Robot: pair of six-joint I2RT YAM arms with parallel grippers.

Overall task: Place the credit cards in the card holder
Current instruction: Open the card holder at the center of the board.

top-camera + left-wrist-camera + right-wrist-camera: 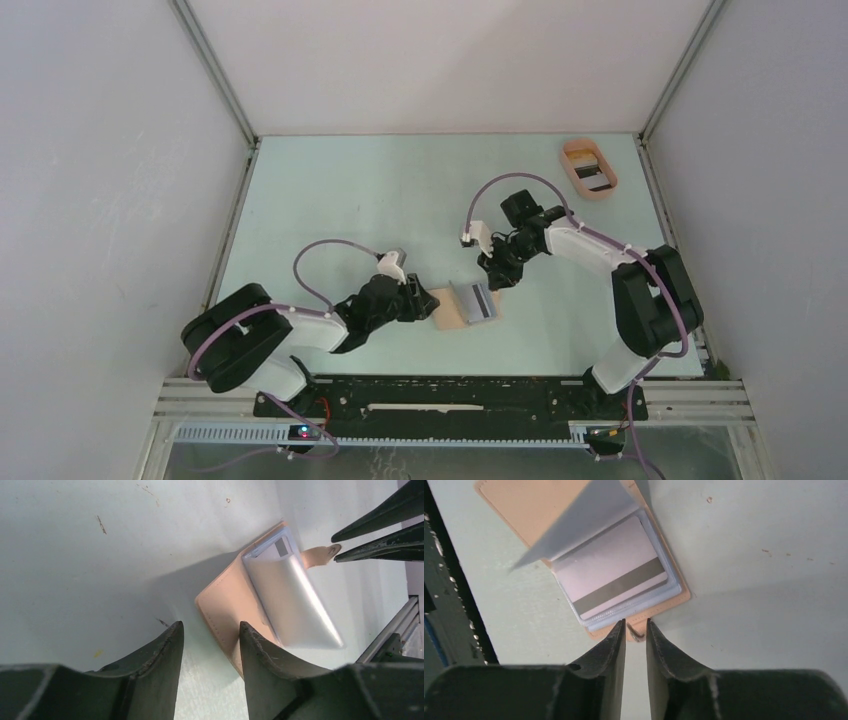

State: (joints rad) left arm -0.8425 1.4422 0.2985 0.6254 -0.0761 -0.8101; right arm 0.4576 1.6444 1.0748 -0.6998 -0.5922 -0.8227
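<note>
- Pale green table [400, 200], boxed in by white walls.
- Card holder [447, 312] lies open between both claws, just ahead of the left gripper [210, 625], whose fingers stand apart over its edge.
- Right gripper [636, 622] is narrowly parted, with the snap tab [320, 555] at its tips.
- Striped card [619, 580] sits sleeved, so that insertion looks finished.
- Next, likely: close the left gripper on the holder's edge; the tray [572, 170] lies far beyond the right claw.
</note>
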